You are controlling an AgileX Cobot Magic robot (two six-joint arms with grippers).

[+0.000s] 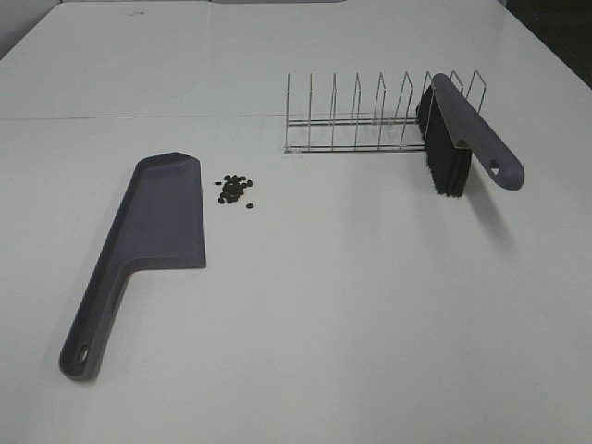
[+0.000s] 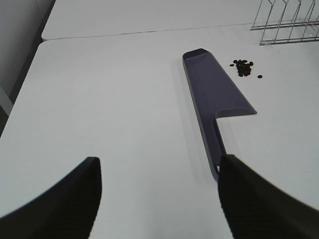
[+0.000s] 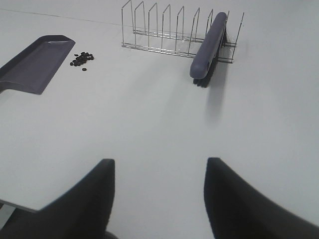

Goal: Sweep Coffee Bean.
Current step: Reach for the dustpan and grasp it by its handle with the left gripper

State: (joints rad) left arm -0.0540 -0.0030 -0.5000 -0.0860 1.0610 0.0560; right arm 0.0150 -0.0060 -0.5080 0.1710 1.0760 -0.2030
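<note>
Exterior high: white table (image 1: 370, 333), seam (image 1: 139, 117) across back; coffee beans (image 1: 233, 188) beside dustpan (image 1: 159, 227); brush (image 1: 476, 129) in wire rack (image 1: 333, 148). Left gripper (image 2: 157, 199), right gripper (image 3: 159, 199) agape, empty.

no text, label, brand, number or sign can be read; dustpan (image 1: 166, 208), brush (image 1: 481, 139), rack (image 1: 356, 120) and table (image 1: 370, 305) show plain surfaces

The left fingers (image 2: 65, 204) and right fingers (image 3: 75, 204) are broad, matte black, curved.

Dustpan (image 2: 214, 94) handle end behind left gripper (image 2: 159, 164)
</note>
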